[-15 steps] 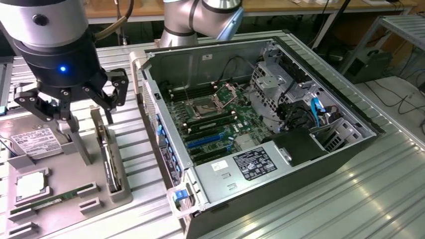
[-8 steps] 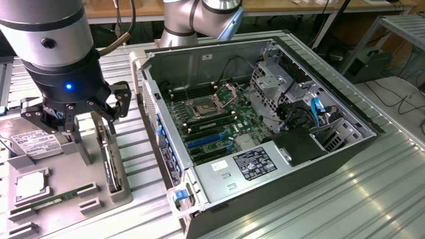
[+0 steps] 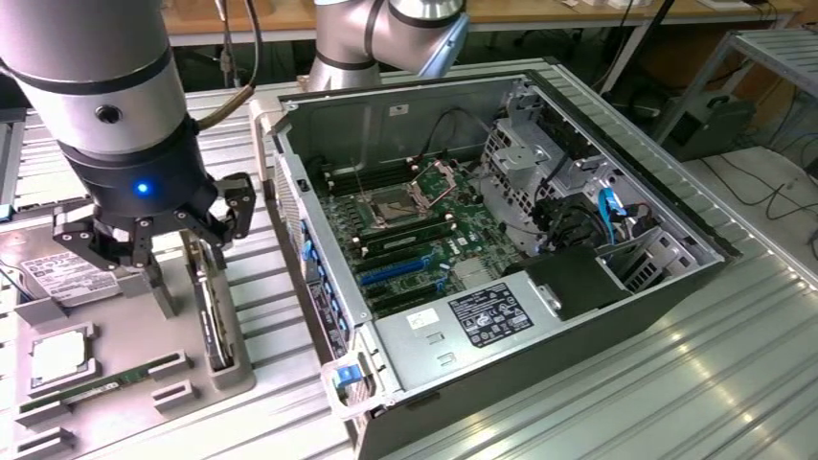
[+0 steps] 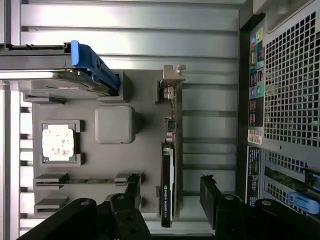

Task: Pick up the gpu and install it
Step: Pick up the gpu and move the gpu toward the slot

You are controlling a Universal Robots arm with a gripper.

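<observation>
Arm over the parts tray [image 3: 128, 335], on the exterior view's left of the open PC case [image 3: 371, 125]. Gripper [image 3: 160, 244] hangs above the tray, jaws spread wide, nothing between them.

The gpu [image 3: 215, 316] stands on its long edge in a slot along the tray's side nearest the case. Wrist view: card [image 4: 167, 170] runs lengthwise between the two fingers [image 4: 132, 190], one on each side and clear of both faces. Silver bracket [image 4: 172, 75] is at the end away from the gripper.

Around it on the tray:
- grey block [image 4: 115, 123], near the card's flat side and apart from it
- CPU chip [image 4: 59, 141] in its own recess, further out
- memory stick [image 4: 80, 180] standing on its long edge in slotted holders at its ends
- hard drive [image 4: 50, 75] w/ blue carrier, at the bracket end, well off the card

Tight spots: the case's rear panel [image 4: 290, 100] runs alongside the tray on the card's other side, w/ a strip of ribbed table between. Slot wall hugs the card's lower edge.

Case lies on its side, lid off. Motherboard [image 3: 422, 249] exposed; blue expansion slots [image 3: 390, 273] bare. Cables [image 3: 601, 216] bunched by the drive cage, away from the slots.
</observation>
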